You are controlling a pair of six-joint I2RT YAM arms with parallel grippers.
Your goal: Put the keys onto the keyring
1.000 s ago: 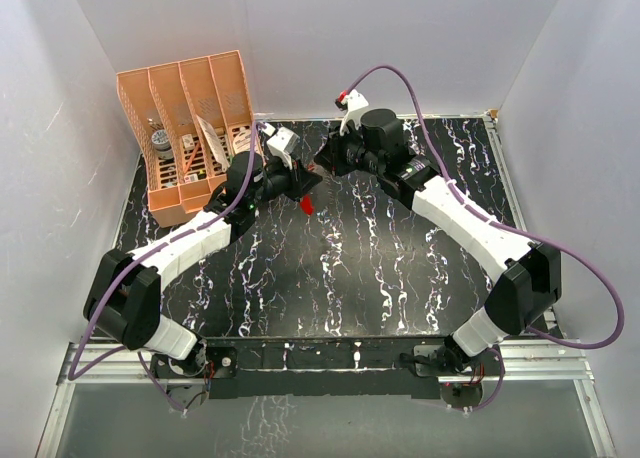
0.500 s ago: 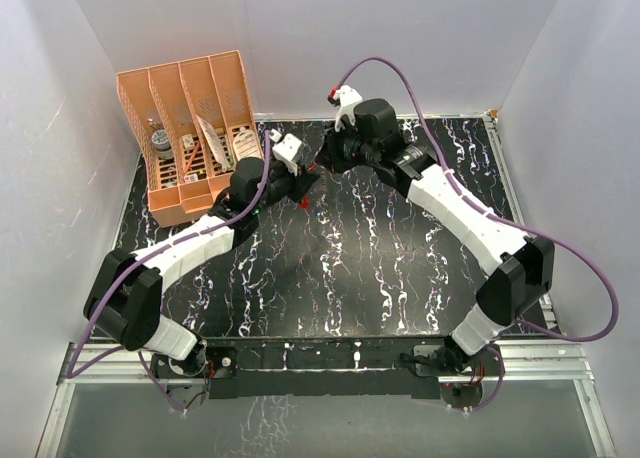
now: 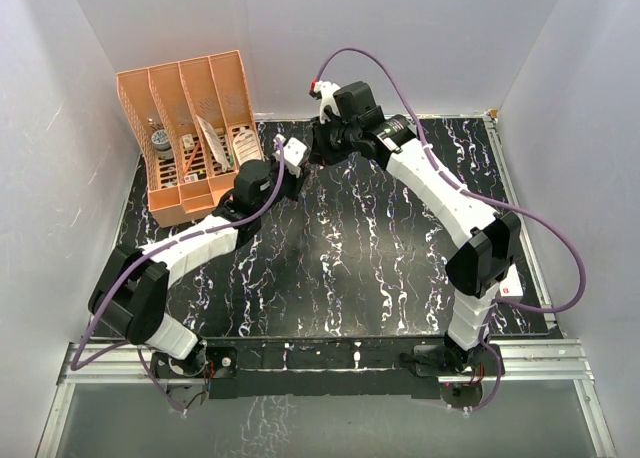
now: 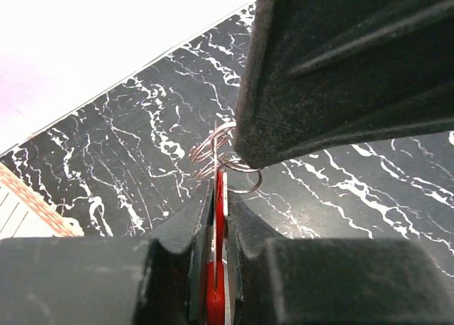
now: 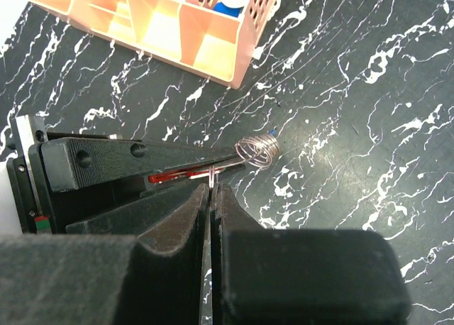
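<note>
Both arms have swung toward the far left corner since a second ago, so the spot where the two grippers meet now sits closer to the file rack, and the right arm reaches further across.

The left gripper [image 4: 218, 197] is drawn in narrow, clamped on the red strip of the keyring [image 4: 219, 226], which stands edge-on between its fingers and runs out past the tips. At the strip's outer end hangs a small bunch of silver wire loops [image 5: 259, 151], held clear above the tabletop. A tiny blue bit [image 5: 272, 133] shows just behind the loops; it is too small to tell what it is.

The right gripper [image 5: 213, 190] has its jaws pressed fully together, the tips set right against the side of the left gripper's finger, beside the red strip. A thin silver sliver shows at those tips; whether it is pinched cannot be told. From the left wrist, one right finger [image 4: 340, 69] looms just over the loops and hides part of them.

Below lies the black marbled tabletop [image 3: 380, 258], and the orange file rack [image 3: 190, 128] stands near, to the left of both grippers.
</note>
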